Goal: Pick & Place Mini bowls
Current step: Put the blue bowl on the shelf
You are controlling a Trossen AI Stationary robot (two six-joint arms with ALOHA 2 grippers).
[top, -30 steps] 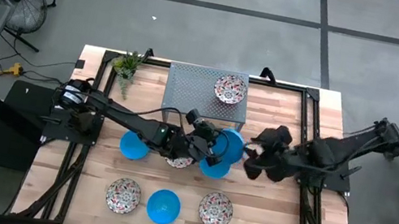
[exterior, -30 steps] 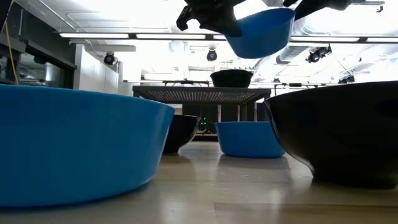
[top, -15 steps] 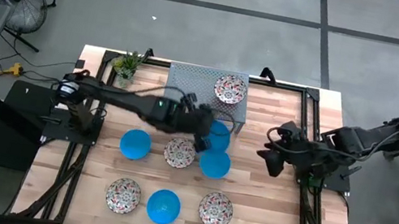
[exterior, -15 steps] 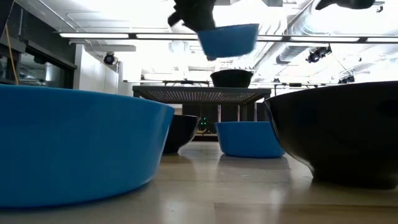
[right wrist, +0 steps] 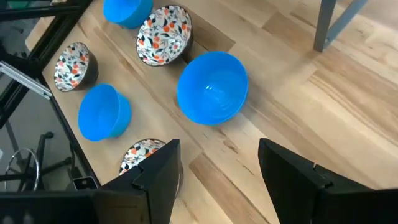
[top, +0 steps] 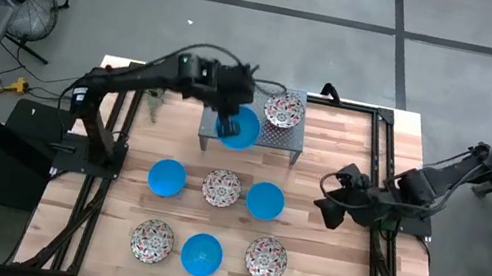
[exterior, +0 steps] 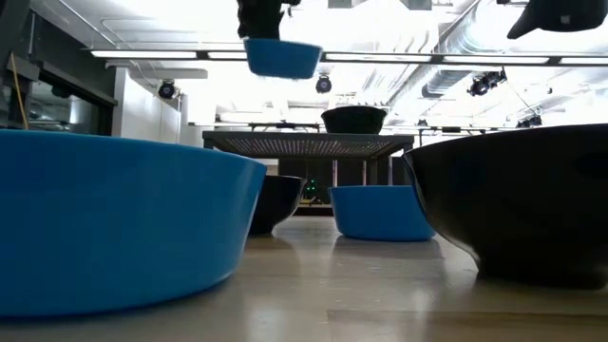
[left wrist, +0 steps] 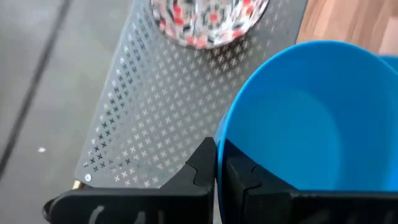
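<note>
Wooden tabletop (top: 325,264) on a black frame, grey concrete floor around it, with a perforated metal shelf (top: 223,93) standing at the far edge.

Left gripper (top: 229,107): fingers pressed together on the rim of a blue bowl (top: 239,127), pinching its wall. The carried bowl hangs clear above the shelf's near edge, left of a floral bowl (top: 283,109) that sits on the shelf's far right corner.

Right gripper (top: 326,211): fingers partly open, holding nothing, positioned near the tabletop's right edge.

Remaining stock on the tabletop: a middle row of blue (top: 166,177), floral (top: 221,187) and blue (top: 264,200) bowls; a near row of floral (top: 152,240), blue (top: 201,254) and floral (top: 265,258) bowls.

Risks, as judged:
- The hold is on one wall only; the bowl could swing or slip out during descent.
- The bowl overhangs the shelf's near edge. Released here, it may tip off onto the tabletop and strike the middle row.
- Shifting it too far right could knock the floral bowl already on the shelf.
</note>
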